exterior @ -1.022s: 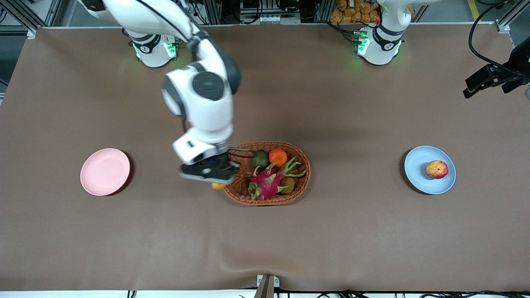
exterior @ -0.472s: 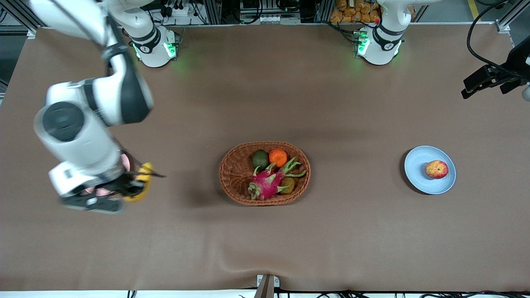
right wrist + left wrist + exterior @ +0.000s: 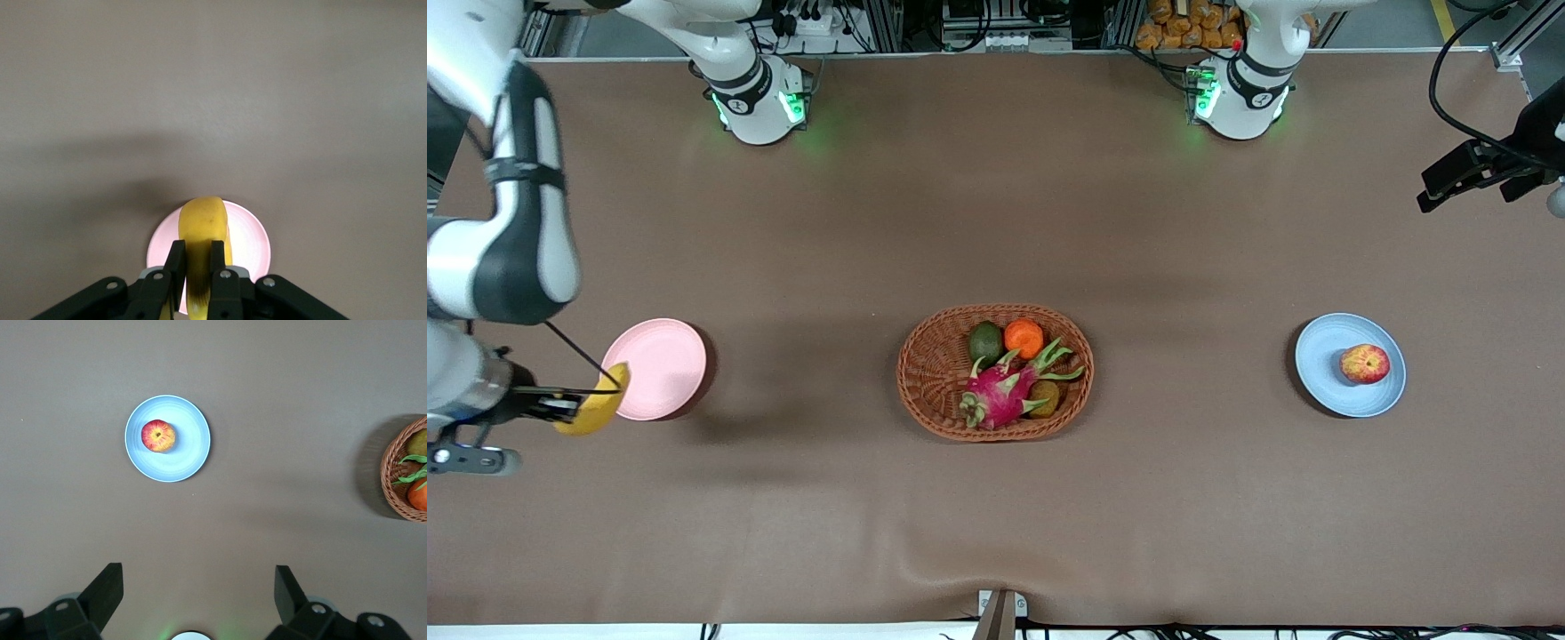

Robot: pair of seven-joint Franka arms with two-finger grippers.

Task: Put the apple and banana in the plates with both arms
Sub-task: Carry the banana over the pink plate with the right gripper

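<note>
In the front view, the right gripper [image 3: 560, 404] is seen in the air, at the rim of the pink plate [image 3: 660, 364] toward the right arm's end of the table, and the banana [image 3: 596, 407] is pinched in it. The apple [image 3: 1365, 364] is lying on the blue plate [image 3: 1325, 369]. A wicker basket [image 3: 934, 373] stands between the plates.

In the left wrist view, the left gripper [image 3: 197, 593] is held spread wide, high above the table, where the arm waits.

In the right wrist view, the banana [image 3: 203, 230] is clamped between the fingers [image 3: 175, 263], over the pink plate [image 3: 250, 240].
</note>
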